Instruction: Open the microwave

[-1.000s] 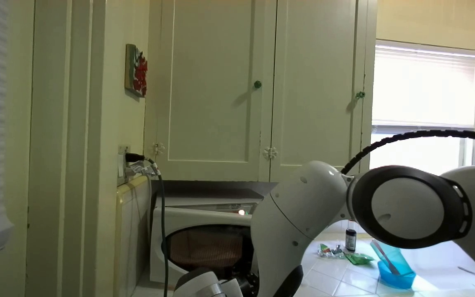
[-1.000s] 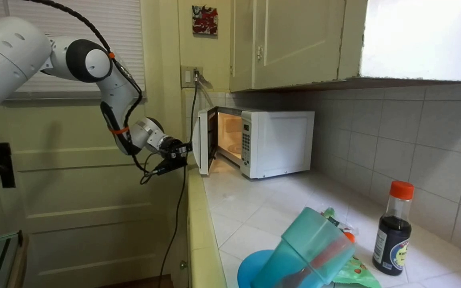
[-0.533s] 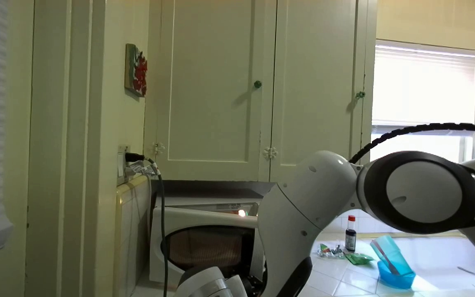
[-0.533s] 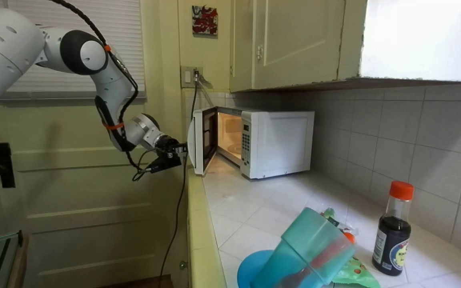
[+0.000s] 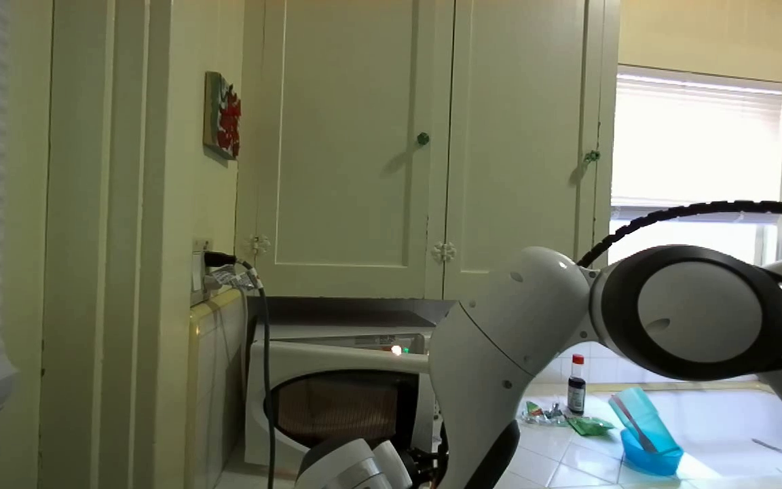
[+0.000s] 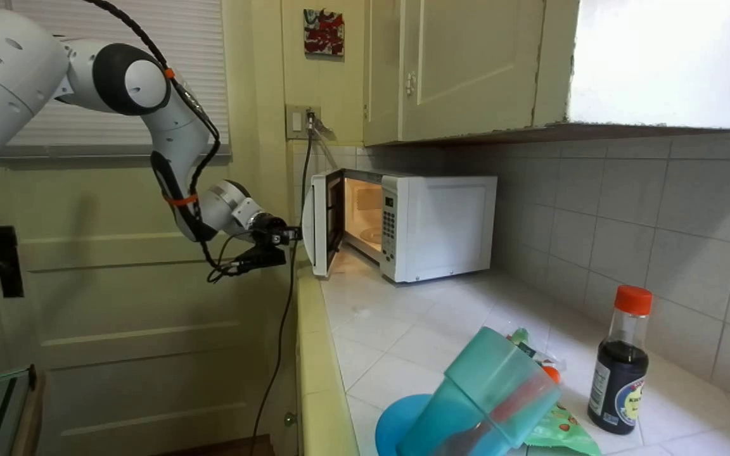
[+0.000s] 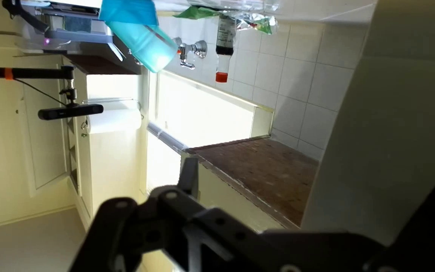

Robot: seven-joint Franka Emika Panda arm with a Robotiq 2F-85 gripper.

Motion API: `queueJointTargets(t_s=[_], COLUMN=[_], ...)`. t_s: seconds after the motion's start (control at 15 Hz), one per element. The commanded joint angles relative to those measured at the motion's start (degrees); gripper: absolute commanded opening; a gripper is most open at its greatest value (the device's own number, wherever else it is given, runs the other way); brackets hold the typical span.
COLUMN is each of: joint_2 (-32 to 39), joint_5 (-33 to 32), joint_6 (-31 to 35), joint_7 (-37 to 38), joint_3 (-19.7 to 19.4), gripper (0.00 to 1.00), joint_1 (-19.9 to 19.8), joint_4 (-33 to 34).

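The white microwave [image 6: 444,228] stands on the counter, its door part open and its lit inside showing. The door's dark window shows in an exterior view [image 5: 337,407]. My gripper [image 6: 295,234] is at the outer face of the door, very near it; I cannot tell if they touch. In an exterior view the gripper [image 5: 428,463] is mostly hidden behind the arm. In the wrist view one finger [image 7: 189,175] stands at the left, and a dark part at the right edge lies wide apart from it. A grey-green surface, seemingly the door [image 7: 391,132], fills the right side. Nothing is held.
Wall cabinets [image 6: 473,63] hang above the microwave. A black cable [image 6: 289,297] hangs from the outlet close by the gripper and door. A blue-green cup [image 6: 485,386] and a sauce bottle [image 6: 620,364] stand nearer on the counter [image 6: 397,323].
The arm has drawn back and up. The door swung wider open, then came back slightly in the last half second, while the gripper moved slightly back toward it.
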Motion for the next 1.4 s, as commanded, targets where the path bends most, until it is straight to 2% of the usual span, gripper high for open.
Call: queueJointTargets(t_s=[0.0, 0.2, 0.47, 0.53, 0.67, 1.0, 1.13, 1.33], joint_2=[1.1, 2.0, 6.3, 5.7, 6.3, 6.1, 4.6, 0.2], joint_5=[-4.5, -6.2, -5.0, -5.5, -6.6, -15.7, -14.9, -9.1], joint_6=[3.6, 3.0, -5.2, -2.3, -1.9, 6.8, 9.3, 13.2], joint_7=[-5.1, -7.4, -7.2, -8.3, -7.8, -11.6, -12.9, -15.7], joint_3=[0.4, 0.3, -1.5, -0.5, -0.4, 0.4, 1.2, 3.0], gripper=[1.0, 1.0, 1.0, 1.0, 1.0, 1.0, 1.0, 1.0], joint_1=[0.6, 1.2, 3.4, 2.7, 3.1, 4.8, 4.0, 0.5], joint_4=[1.0, 2.3, 8.8, 8.3, 9.5, 10.5, 8.9, 2.7])
